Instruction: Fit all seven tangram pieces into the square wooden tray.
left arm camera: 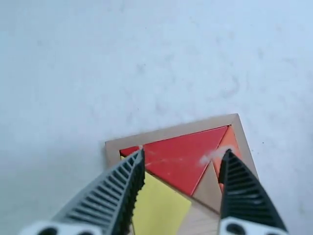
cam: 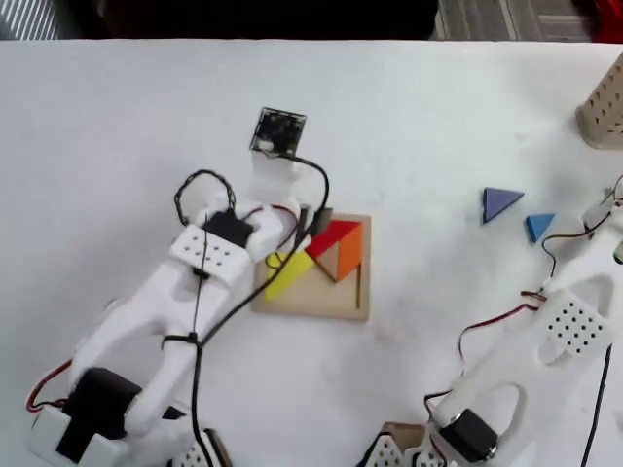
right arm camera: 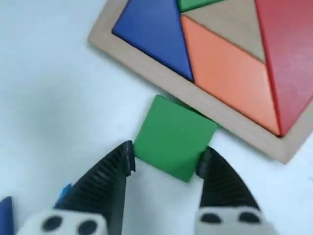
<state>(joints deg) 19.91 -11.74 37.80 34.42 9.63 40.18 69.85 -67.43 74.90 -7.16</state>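
Note:
The square wooden tray [cam: 341, 304] lies mid-table with a red triangle [cam: 331, 235], an orange piece [cam: 350, 258] and a yellow piece [cam: 289, 272] in it. My left gripper [left arm camera: 183, 159] hangs open just above the tray's far corner, over the red triangle [left arm camera: 183, 159] and the yellow piece [left arm camera: 159, 208]. Two blue triangles [cam: 500, 202] [cam: 538, 226] lie loose at the right, near the right arm [cam: 569, 326]. In the right wrist view, my right gripper [right arm camera: 167, 157] holds a green square [right arm camera: 173, 137] between its fingers beside a tray rim [right arm camera: 146, 63]; that tray holds blue [right arm camera: 151, 27], orange [right arm camera: 230, 73] and red [right arm camera: 288, 54] pieces.
A beige perforated object [cam: 604, 112] stands at the far right edge. A small black square module [cam: 279, 131] with a cable lies behind the tray. Open white table lies behind and to the left.

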